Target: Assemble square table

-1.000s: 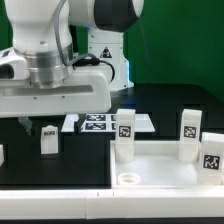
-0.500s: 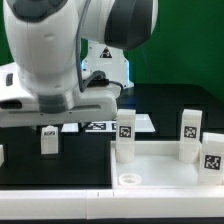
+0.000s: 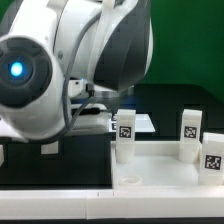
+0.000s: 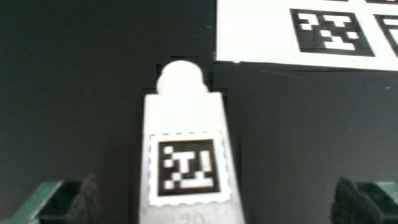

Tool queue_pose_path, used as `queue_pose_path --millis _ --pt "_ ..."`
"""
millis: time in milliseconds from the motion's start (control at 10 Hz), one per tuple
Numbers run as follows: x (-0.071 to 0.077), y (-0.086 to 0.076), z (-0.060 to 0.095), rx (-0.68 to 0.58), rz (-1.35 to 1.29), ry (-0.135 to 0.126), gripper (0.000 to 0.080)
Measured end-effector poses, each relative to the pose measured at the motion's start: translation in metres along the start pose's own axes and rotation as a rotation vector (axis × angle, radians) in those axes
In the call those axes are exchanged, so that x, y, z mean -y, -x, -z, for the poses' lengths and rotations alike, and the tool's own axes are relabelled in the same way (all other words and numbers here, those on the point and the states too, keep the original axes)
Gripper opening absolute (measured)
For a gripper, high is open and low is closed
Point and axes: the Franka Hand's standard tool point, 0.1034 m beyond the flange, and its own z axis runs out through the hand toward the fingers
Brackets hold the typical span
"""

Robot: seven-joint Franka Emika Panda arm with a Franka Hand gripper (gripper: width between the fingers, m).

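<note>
- Exterior view: arm fills the frame, claw hidden; square table slab [image 3: 165, 170] on the counter [image 3: 60, 160], three tagged legs upright on it.
- Wrist view: loose leg [image 4: 185, 140] lying between spread claw [image 4: 210, 198] fingers, untouched; probably light, rigid, smooth plastic, best pinched across flat tagged sides.

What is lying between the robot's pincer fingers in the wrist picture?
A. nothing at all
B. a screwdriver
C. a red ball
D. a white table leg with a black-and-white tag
D: the wrist view shows a white leg with a black-and-white tag lying on the dark table between the two fingers of the open pincer, which do not touch it.
</note>
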Motion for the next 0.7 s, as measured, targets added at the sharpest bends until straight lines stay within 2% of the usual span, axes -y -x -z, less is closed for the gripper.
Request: queue_pose_path --millis 200,400,600,700 --pt "-0.001 -0.003 0.001 0.002 -0.001 0.002 0.0648" --pt "-0.006 -0.006 -0.008 0.016 -0.007 -0.001 0.0648" --pt "-0.007 -0.010 -0.009 0.007 -0.010 0.005 0.0648" --pt "-0.008 -0.009 -0.009 0.007 -0.011 0.003 0.0525"
